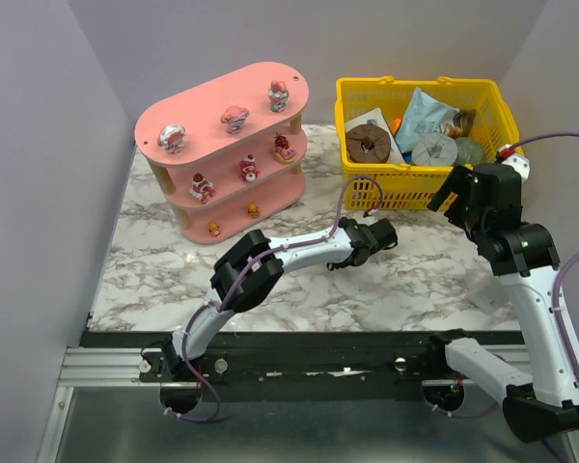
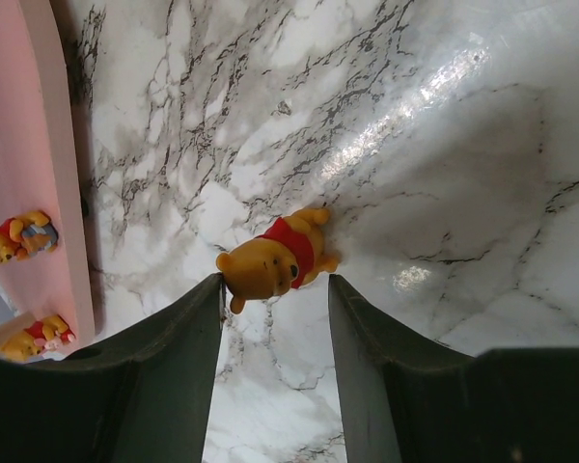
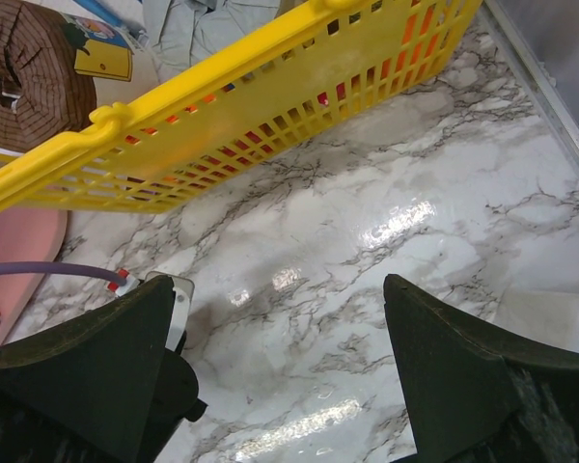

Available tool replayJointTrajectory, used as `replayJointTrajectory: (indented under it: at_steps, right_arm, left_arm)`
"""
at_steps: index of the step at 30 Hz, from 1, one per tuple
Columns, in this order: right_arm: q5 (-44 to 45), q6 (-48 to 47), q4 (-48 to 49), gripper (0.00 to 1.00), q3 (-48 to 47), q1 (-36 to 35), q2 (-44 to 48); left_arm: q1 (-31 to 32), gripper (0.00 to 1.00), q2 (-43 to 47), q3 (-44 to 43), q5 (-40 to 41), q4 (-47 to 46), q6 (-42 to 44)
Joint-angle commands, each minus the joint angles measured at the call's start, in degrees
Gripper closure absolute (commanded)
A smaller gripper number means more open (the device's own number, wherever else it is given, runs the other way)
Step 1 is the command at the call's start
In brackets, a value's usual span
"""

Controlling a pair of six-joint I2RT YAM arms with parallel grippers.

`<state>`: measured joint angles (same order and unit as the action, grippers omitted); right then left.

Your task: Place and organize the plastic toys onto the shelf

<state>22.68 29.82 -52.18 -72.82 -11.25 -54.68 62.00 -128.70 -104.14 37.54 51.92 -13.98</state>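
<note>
My left hand (image 2: 275, 289), half open, frames the bear toy (image 2: 266, 268) lying on the bench (image 2: 444, 145); it looks light, hard and slippery, so I would pinch its red middle.

Glossy marble-patterned table (image 2: 444, 145), plastic basket (image 3: 270, 116)

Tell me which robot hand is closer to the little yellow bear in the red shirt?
Left. The left gripper has the Pooh figurine at its open fingertips; the right gripper hovers beside the yellow basket.
</note>
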Motion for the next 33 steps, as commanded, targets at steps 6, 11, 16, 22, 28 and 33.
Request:
replayJointTrajectory:
  at_steps: [6, 11, 16, 22, 28, 33]
  right_arm:
    - [-0.5, -1.3, -0.9, 0.05, -1.0, 0.4, 0.9]
    - [-0.8, -1.3, -0.9, 0.05, -0.6, 0.4, 0.8]
    - [-1.1, -1.2, -0.9, 0.05, -0.1, 0.3, 0.5]
    - [-1.3, -1.4, -0.7, 0.05, 0.0, 0.3, 0.2]
    - [-1.5, -1.6, -0.3, 0.05, 0.0, 0.3, -0.3]
    - [-1.5, -1.9, -0.2, 0.05, -0.3, 0.4, -0.5]
  left_arm:
    - [-0.5, 0.47, -1.4, -1.5, 2.9, -1.0, -2.5]
    - [-0.5, 0.48, -1.5, -2.2, 3.8, -1.1, -2.8]
    - [-0.6, 0.48, -1.6, -2.6, 4.3, -1.1, -3.0]
    - [-0.8, 0.49, -2.0, -2.8, 4.1, -1.1, -2.9]
    - [-0.9, 0.51, -2.5, -3.3, 3.7, -0.9, -2.6]
    - [-1.0, 0.55, -2.6, -3.2, 3.6, -0.9, -2.8]
